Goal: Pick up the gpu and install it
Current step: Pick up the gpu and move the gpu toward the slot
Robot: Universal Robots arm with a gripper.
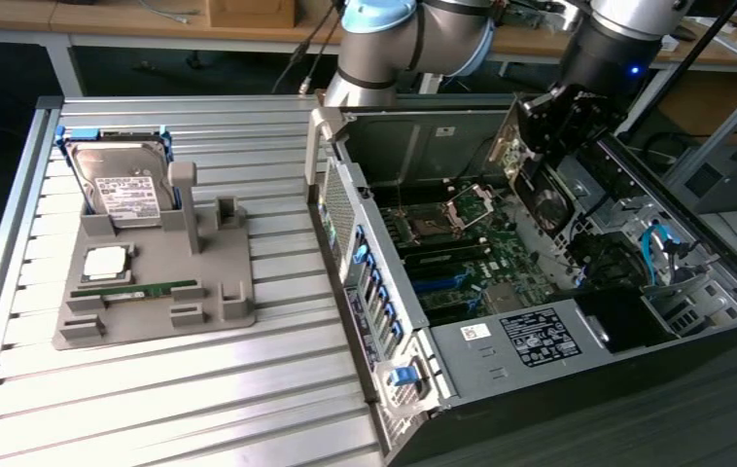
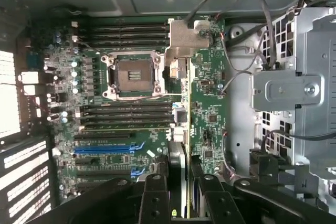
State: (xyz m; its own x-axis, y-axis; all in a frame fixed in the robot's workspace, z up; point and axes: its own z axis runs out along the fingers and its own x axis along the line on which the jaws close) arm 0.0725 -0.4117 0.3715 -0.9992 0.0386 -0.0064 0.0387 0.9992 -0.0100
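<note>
Standing on the counter (image 1: 174,389), the case (image 1: 358,243) lies open. Over its board (image 1: 466,258) hangs the gpu (image 1: 534,180), on edge, the jaws pinching its upper edge.

Step, as judged: install, card not yet seated. Seating calls for its edge squared over a slot (image 2: 107,149).

Exterior view: card's height over the board. Wrist view: the slots, with the card edge-on between the jaws.
</note>
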